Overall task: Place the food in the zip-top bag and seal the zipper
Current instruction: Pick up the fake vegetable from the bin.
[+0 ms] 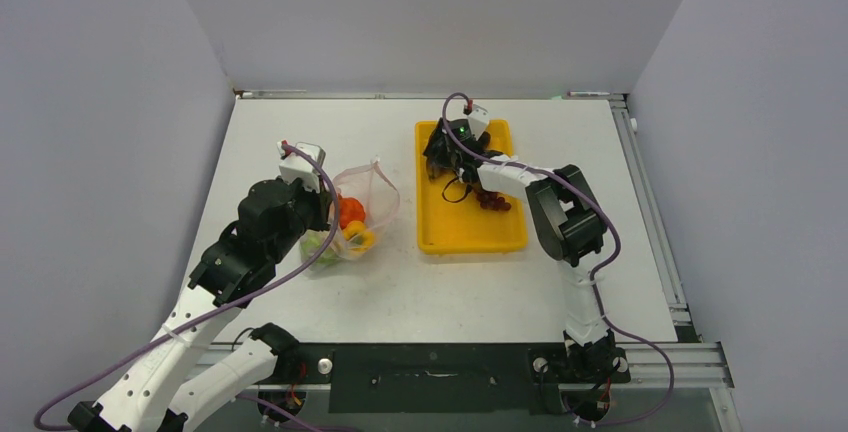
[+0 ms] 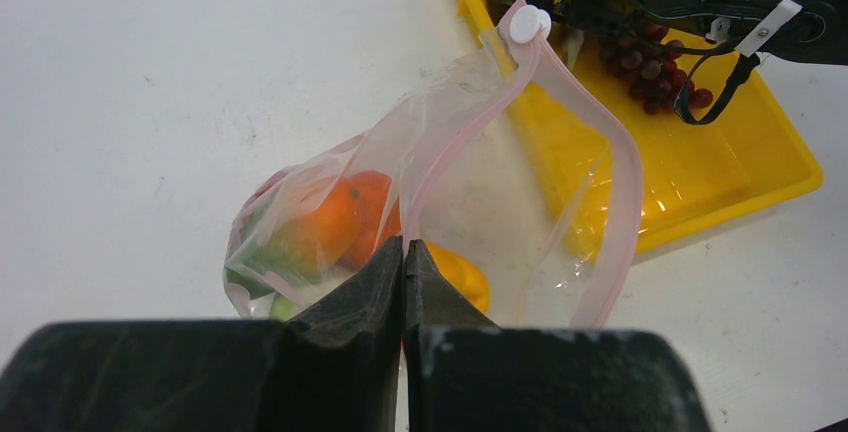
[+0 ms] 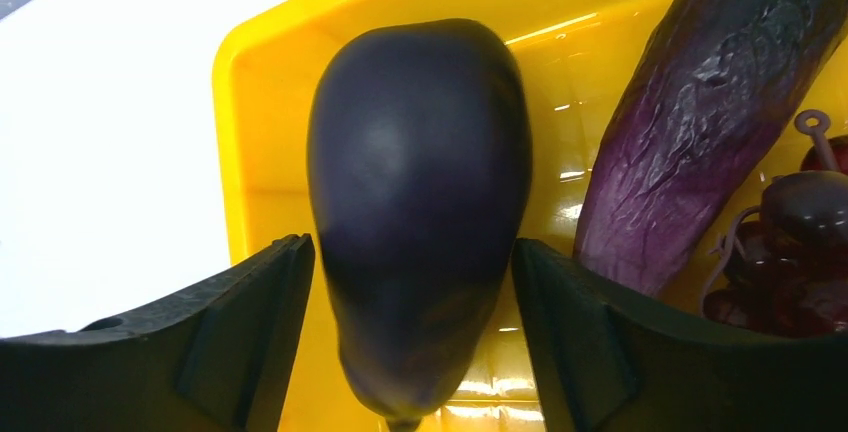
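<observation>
smooth eggplant [image 3: 420, 202] in yellow tray [image 3: 260, 72], wrinkled eggplant [image 3: 700, 122] and grapes [image 3: 800, 242] beside it | right gripper [image 3: 410, 244] fingers flank smooth eggplant, clamped or not: can't tell | zip-top bag [image 2: 470, 182] on table [image 2: 150, 102], orange food [image 2: 340, 217] inside, zipper [image 2: 625, 192] unsealed | left gripper [image 2: 403, 247] closed, pinching bag edge

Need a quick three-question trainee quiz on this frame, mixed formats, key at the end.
1. True or false: the left fingers are shut on the zip-top bag.
2. What sits between the right fingers? A) a pepper B) the smooth eggplant C) a tomato
3. Fill in: the grapes lie in the ___ tray.
Key: 1 true; 2 B; 3 yellow.
</observation>
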`<state>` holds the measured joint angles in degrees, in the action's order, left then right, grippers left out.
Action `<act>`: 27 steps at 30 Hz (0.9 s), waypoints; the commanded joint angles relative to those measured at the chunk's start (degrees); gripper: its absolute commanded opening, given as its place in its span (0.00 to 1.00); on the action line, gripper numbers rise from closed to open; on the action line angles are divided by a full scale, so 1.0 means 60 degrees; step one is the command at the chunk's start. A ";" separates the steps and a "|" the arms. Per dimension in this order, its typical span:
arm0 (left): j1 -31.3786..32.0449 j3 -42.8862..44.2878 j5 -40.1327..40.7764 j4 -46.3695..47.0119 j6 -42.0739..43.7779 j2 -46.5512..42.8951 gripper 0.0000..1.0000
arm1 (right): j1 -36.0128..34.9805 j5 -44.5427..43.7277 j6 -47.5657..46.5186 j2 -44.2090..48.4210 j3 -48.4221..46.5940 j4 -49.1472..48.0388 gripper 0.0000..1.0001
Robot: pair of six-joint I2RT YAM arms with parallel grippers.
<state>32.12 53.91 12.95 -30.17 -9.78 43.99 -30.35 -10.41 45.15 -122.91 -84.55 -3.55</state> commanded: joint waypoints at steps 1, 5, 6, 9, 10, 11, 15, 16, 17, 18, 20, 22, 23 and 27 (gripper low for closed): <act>-0.0080 0.0082 -0.0078 0.0433 0.0129 0.0004 0.00 | 0.0128 0.0182 0.0191 -0.0055 -0.0229 -0.0563 0.66; -0.0080 0.0082 -0.0045 0.0423 0.0136 0.0008 0.00 | 0.0164 0.0318 0.0225 0.0006 -0.0077 -0.0739 0.41; -0.0080 0.0071 -0.0037 0.0416 0.0136 0.0008 0.00 | 0.0165 0.0339 0.0225 0.0007 -0.0060 -0.0743 0.36; -0.0080 0.0066 -0.0006 0.0429 0.0136 -0.0007 0.00 | 0.0180 0.0440 0.0262 0.0032 0.0059 -0.0763 0.21; -0.0080 0.0062 -0.0005 0.0433 0.0136 -0.0007 0.00 | 0.0180 0.0470 0.0268 0.0074 0.0099 -0.0779 0.17; -0.0080 0.0065 0.0008 0.0433 0.0136 -0.0007 0.00 | 0.0180 0.0488 0.0265 0.0134 0.0157 -0.0784 0.14; -0.0080 0.0045 0.0028 0.0442 0.0136 0.0007 0.00 | 0.0180 0.0524 0.0258 0.0489 0.0471 -0.0898 0.08; -0.0081 0.0048 0.0024 0.0437 0.0136 0.0003 0.00 | 0.0180 0.0520 0.0247 0.0613 0.0546 -0.0916 0.08; -0.0080 0.0049 0.0028 0.0436 0.0136 0.0013 0.00 | 0.0180 0.0524 0.0229 0.0720 0.0638 -0.0928 0.07; -0.0087 0.0049 0.0036 0.0437 0.0136 0.0021 0.00 | 0.0180 0.0530 0.0205 0.0845 0.0727 -0.0969 0.06; -0.0081 0.0037 0.0053 0.0437 0.0136 0.0020 0.00 | 0.0180 0.0521 0.0140 0.1099 0.0932 -0.0976 0.05; -0.0080 0.0028 0.0081 0.0437 0.0136 0.0022 0.00 | 0.0166 0.0506 0.0079 0.1386 0.1147 -0.0987 0.05; -0.0080 0.0035 0.0083 0.0425 0.0136 0.0022 0.00 | 0.0166 0.0480 0.0055 0.1556 0.1344 -0.1028 0.05; -0.0080 0.0020 0.0105 0.0427 0.0136 0.0019 0.00 | 0.0112 0.0448 -0.0057 0.2346 0.2005 -0.1192 0.05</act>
<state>32.08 53.89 13.04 -30.15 -9.76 44.23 -29.61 -7.16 45.69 -116.33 -74.81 -7.73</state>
